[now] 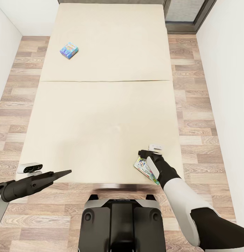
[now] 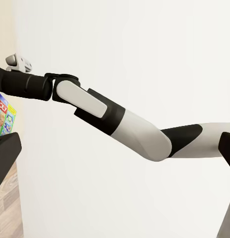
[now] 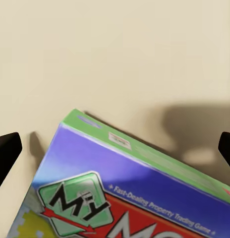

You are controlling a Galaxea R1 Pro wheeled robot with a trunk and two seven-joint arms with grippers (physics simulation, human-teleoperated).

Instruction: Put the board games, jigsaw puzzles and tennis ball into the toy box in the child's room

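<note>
Right hand is hovering over the near right corner of the bed, fingers spread wide, right above a board game lying flat there. Second game sits way up the bed on the left. Left hand hangs off the bed's near edge; can't tell its grip.

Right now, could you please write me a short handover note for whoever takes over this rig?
Right tool: open, poised over the near board game at the bed's near right corner; its fingertips straddle the box, nothing gripped.
Left tool: held off the bed's near left edge, empty; open or shut unclear.
Second board game: far left on the bed, untouched.
Done: nothing packed that can be seen here.
Left: grasp this game, fetch the other, carry both to the toy box; then the table items.
</note>
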